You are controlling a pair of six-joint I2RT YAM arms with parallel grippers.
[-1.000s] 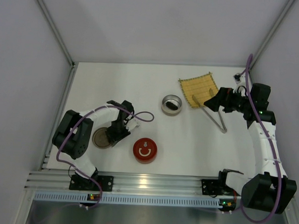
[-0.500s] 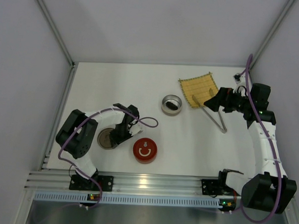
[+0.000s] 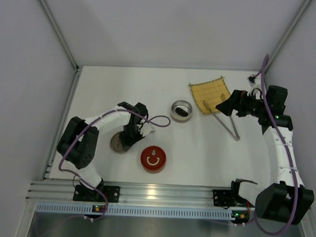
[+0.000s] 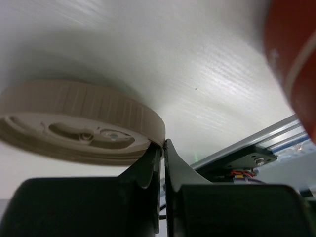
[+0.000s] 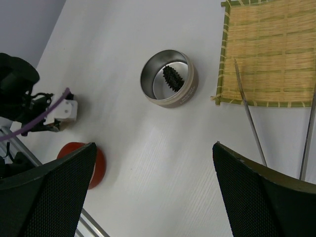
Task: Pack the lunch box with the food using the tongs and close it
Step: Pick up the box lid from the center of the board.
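Note:
The round metal lunch box [image 3: 172, 110] [image 5: 180, 98] stands mid-table with the dark oblong food [image 5: 172, 77] inside it. The round red container [image 3: 153, 158] [image 5: 96, 165] lies near the front. The lunch box's tan lid [image 3: 116, 144] [image 4: 89, 106] rests left of it. My left gripper [image 3: 127, 142] [image 4: 162, 143] is shut on the lid's rim. The tongs [image 3: 235, 135] lie beside the yellow mat [image 3: 209, 93] [image 5: 271, 59], both arms reaching onto it. My right gripper [image 3: 220, 107] [image 5: 154, 144] hovers open above them, holding nothing.
An aluminium rail [image 3: 160, 192] runs along the near table edge. White walls enclose the left, right and back sides. A purple cable [image 3: 160, 121] loops from the left wrist toward the lunch box.
My left gripper has closed onto the lid's rim. It and the lid have shifted a little to the right. The right gripper has barely moved.

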